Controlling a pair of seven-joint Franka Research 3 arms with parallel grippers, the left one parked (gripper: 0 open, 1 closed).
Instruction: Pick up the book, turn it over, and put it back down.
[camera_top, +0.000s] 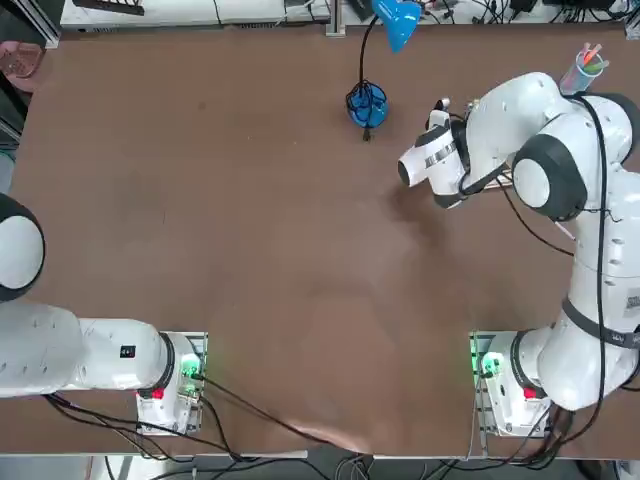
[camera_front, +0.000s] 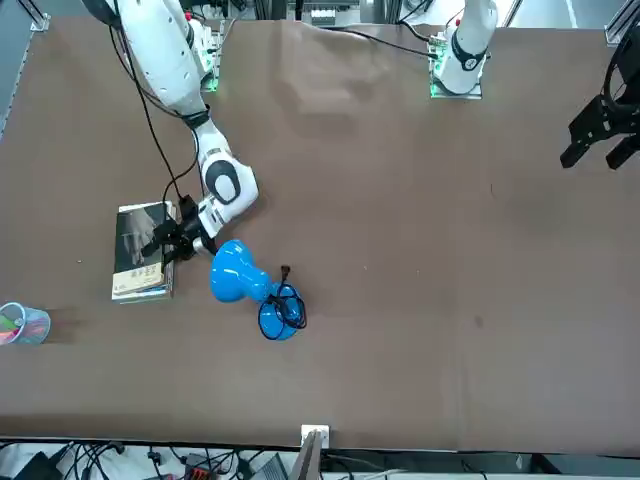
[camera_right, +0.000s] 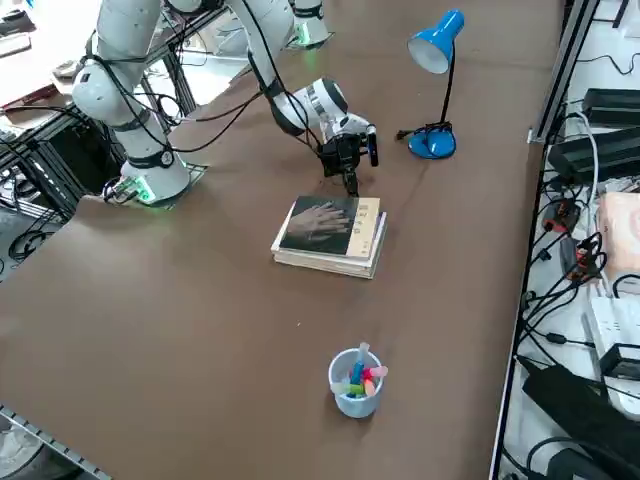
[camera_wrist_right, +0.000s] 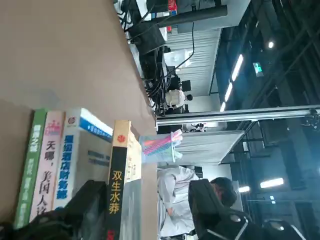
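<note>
In the front view you see the book (camera_front: 143, 251) flat on a stack of books, dark cover up, with the right gripper (camera_front: 172, 240) at its edge. In the side view the gripper (camera_right: 351, 168) stands just beside the book (camera_right: 331, 235), holding nothing. In the wrist view its fingers (camera_wrist_right: 210, 210) are spread wide at the spine (camera_wrist_right: 116, 185).

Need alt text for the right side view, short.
A book lies flat on a stack of books on a brown table, dark cover with a pale hand picture facing up; the right gripper hangs open just beyond its far edge, holding nothing. A blue desk lamp stands behind, and a cup of markers in front.
</note>
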